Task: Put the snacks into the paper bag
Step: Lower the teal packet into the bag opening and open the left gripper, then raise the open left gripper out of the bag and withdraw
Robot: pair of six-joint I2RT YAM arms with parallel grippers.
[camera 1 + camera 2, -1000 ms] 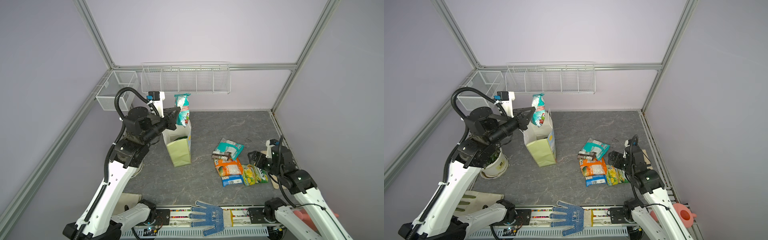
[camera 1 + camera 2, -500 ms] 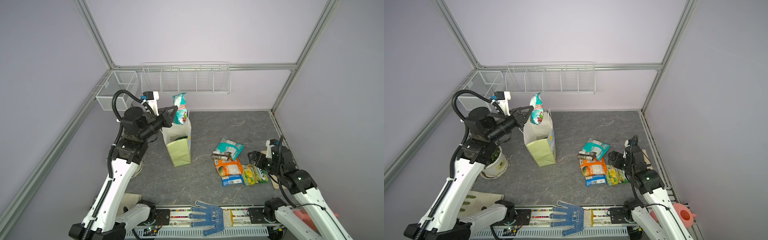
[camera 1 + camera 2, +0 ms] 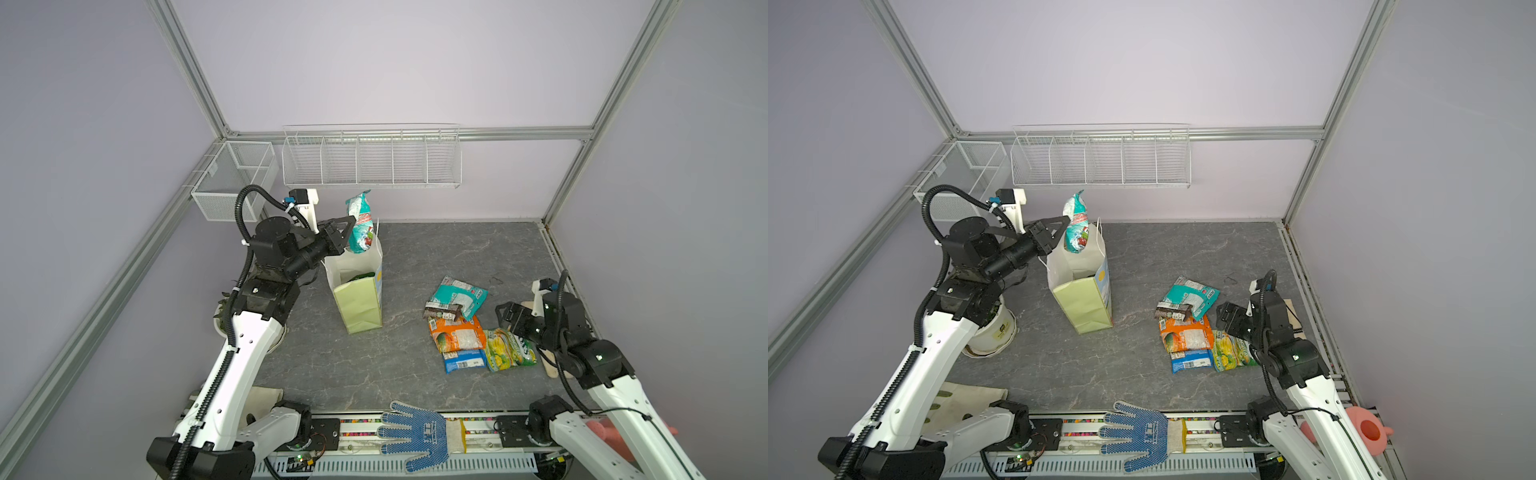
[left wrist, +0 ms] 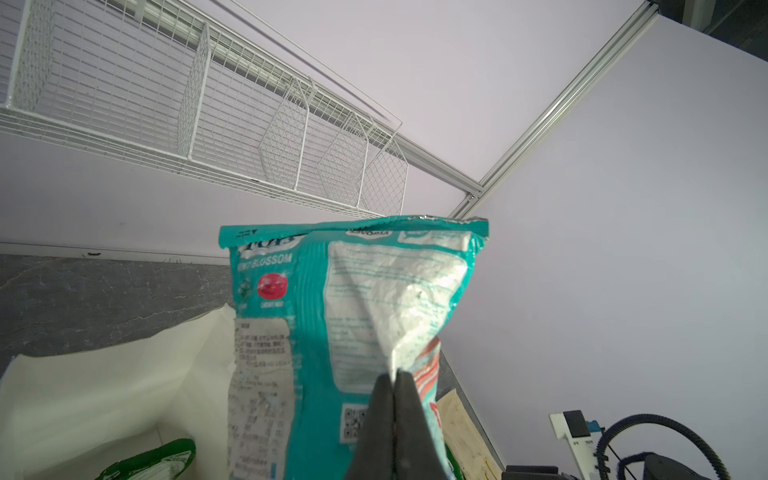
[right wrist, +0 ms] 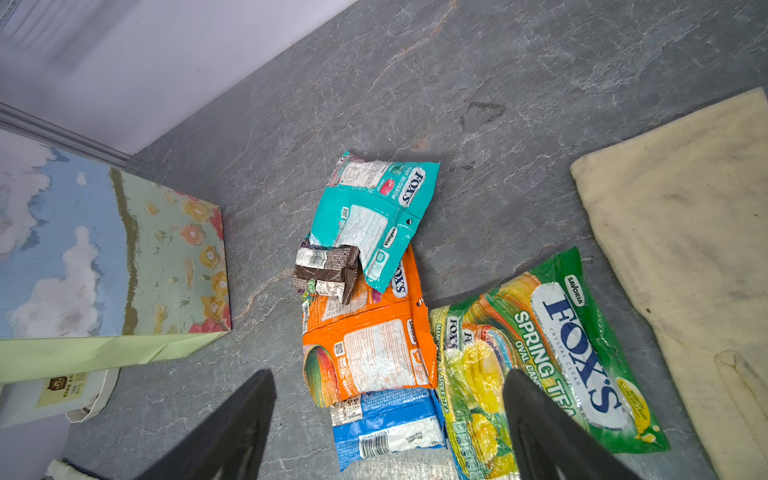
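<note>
Drawn back a little toward its own side, the left arm (image 3: 249, 345) has let its teal mint packet (image 3: 358, 226) come down slightly. The packet now hangs upright over the mouth of the paper bag (image 3: 359, 309); whether its lower end has passed the rim I cannot tell. The bag stands upright on the grey table (image 3: 415, 257), left of middle in both top views.

One green packet (image 4: 153, 459) lies at the bottom of the bag, so I judge the task early: one in, one about to be let go, five left. Those five overlap in a loose heap well apart from the bag, on the right:
- the yellow-green Spring Tea packet (image 3: 509, 352)
- the orange packet (image 3: 457, 337)
- a second teal packet (image 3: 459, 294)
- the blue packet (image 3: 463, 362)
- the dark brown bar (image 3: 442, 310), resting on the teal and orange ones

The left gripper (image 4: 393, 380) has its fingers pinched together on the held packet's film. The right gripper (image 5: 388, 376) hangs over the heap, fingers wide apart and empty. It and the heap look unchanged.
</note>
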